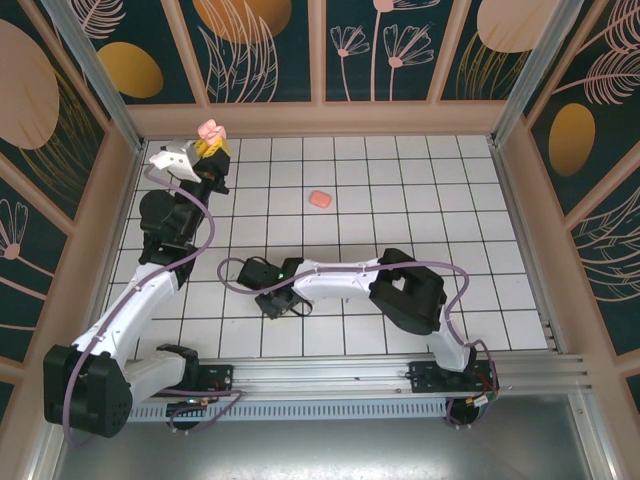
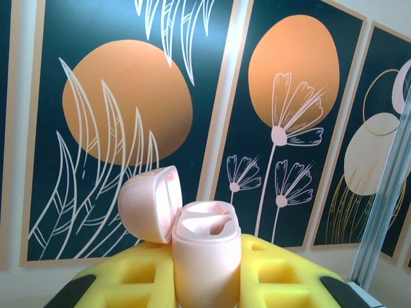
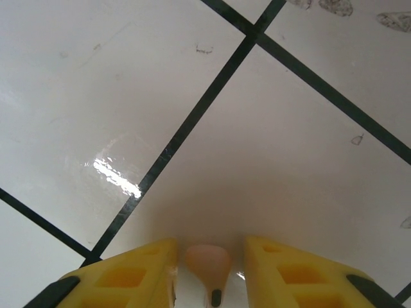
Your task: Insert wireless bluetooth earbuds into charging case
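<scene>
My left gripper (image 2: 205,282) is shut on a pale pink charging case (image 2: 207,240), held upright and high at the back left of the table (image 1: 212,131). The case's lid (image 2: 151,202) is swung open to the left and both sockets look empty. My right gripper (image 3: 209,245) is low over the white tiles near the table's middle front (image 1: 283,303). A pale pink earbud (image 3: 209,264) lies on the tile between its yellow fingers (image 3: 128,276), stem pointing toward the camera. A narrow gap shows on each side of it, so the jaws stand open around it.
A small salmon-pink item (image 1: 320,199) lies on the tiles at the back centre, apart from both arms. The white gridded table (image 1: 480,200) is walled by decorated panels at the back and sides. A metal rail (image 1: 400,375) runs along the near edge.
</scene>
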### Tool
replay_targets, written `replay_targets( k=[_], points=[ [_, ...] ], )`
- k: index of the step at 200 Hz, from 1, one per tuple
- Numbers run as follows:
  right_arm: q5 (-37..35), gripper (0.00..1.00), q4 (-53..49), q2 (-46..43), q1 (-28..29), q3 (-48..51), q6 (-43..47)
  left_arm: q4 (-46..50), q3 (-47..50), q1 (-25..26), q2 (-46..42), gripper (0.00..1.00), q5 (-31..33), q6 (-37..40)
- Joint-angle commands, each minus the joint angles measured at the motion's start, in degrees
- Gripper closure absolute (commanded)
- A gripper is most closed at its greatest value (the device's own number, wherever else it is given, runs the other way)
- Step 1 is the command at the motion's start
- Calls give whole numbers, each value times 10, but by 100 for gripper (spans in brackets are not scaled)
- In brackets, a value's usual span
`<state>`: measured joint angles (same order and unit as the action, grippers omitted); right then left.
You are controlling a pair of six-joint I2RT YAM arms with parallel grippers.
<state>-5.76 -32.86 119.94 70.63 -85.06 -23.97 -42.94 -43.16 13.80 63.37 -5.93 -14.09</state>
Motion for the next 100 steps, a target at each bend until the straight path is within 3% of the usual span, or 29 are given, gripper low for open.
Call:
replay_targets(
  k=[1,44,100],
  points=[
    [-8,69,-17,23,6,-6,-4,-26,4,-1,-11,100,-5,-8],
    [-14,81,-13,14,6,-7,-6,-24,3,-2,-11,100,-10,-8],
    [-58,84,-5,-50,-14,1,-2,-9,-19,-1,-2,100,-40,-2]
  ],
)
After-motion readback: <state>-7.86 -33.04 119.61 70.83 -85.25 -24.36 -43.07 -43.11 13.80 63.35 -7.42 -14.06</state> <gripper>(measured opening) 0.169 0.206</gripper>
